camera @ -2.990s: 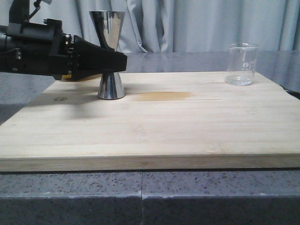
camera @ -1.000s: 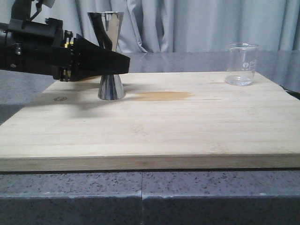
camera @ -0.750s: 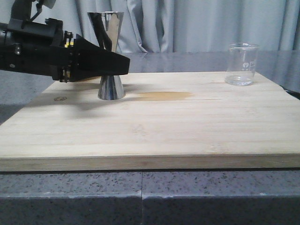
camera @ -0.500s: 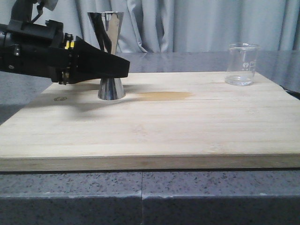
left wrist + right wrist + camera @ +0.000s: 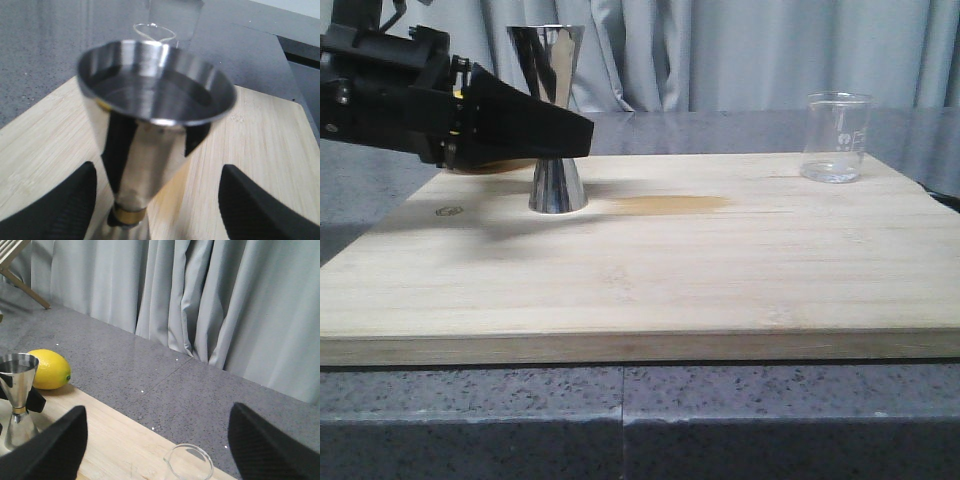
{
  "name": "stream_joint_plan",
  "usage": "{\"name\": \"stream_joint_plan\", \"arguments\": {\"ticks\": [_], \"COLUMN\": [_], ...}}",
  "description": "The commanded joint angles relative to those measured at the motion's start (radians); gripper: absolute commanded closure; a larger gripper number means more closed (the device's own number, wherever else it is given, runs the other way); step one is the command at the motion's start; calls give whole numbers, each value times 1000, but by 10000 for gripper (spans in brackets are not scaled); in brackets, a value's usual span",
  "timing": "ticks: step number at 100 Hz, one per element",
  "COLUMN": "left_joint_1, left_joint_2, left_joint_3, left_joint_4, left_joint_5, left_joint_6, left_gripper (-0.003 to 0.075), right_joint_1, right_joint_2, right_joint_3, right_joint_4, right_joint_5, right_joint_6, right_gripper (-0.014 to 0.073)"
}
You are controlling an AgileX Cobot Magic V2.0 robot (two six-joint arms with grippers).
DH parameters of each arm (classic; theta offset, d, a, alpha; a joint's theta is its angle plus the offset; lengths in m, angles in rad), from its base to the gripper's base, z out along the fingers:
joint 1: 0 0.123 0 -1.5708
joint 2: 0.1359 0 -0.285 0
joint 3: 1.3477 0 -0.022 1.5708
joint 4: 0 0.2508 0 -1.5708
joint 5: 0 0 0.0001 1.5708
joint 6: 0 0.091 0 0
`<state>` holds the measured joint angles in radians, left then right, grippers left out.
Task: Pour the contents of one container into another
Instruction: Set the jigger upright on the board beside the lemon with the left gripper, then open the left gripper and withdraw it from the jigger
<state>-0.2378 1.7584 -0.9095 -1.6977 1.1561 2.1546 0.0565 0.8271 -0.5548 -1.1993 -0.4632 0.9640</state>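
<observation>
the left gripper point(image 5: 155, 200) has its jaws spread wide, one black finger on each side of the steel jigger point(image 5: 552, 118) at its gold-banded waist, with clear gaps, so nothing is gripped. compared with half a second ago the left arm body sits a little higher and more tilted in the front view, while the jigger has not shifted. the jigger is shiny, hourglass-shaped, upright on the pale wooden board point(image 5: 650, 270) toward 10 o'clock; its waist is hidden behind the black finger in the front view. the left wrist view is blurred, and its cup interior looks dark. the right gripper point(image 5: 157, 450) also has its jaws wide apart, holding nothing, only the finger tips showing. the clear glass beaker point(image 5: 836, 137) stands upright at 2 o'clock, well apart from the jigger; its white marks are too faint to read. a yellow lemon point(image 5: 47, 369) lies behind the jigger on the wooden board.
</observation>
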Motion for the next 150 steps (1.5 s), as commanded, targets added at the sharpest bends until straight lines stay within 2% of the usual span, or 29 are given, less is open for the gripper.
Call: {"name": "stream_joint_plan", "arguments": {"ticks": [1, 32, 102, 133, 150], "left_joint_1": [-2, 8, 122, 206, 279], "left_joint_2": [-62, -94, -130, -227, -315], "left_joint_3": [-18, -18, -18, -18, -18], "left_joint_4": [-43, 7, 75, 107, 107], "left_joint_5": [112, 108, 111, 111, 111], "left_joint_6": [-8, -17, -37, -94, -181], "left_gripper": [237, 237, 237, 237, 237], "right_joint_1": [0, 0, 0, 0, 0], "right_joint_2": [-15, -15, -15, -15, -15], "right_joint_3": [-25, -25, -25, -25, -28], "right_joint_4": [20, 20, 18, 18, 18], "right_joint_5": [-32, -32, -32, 11, 41], "right_joint_6": [-1, -1, -1, -1, -1], "right_gripper": [60, 60, 60, 60, 60]}}
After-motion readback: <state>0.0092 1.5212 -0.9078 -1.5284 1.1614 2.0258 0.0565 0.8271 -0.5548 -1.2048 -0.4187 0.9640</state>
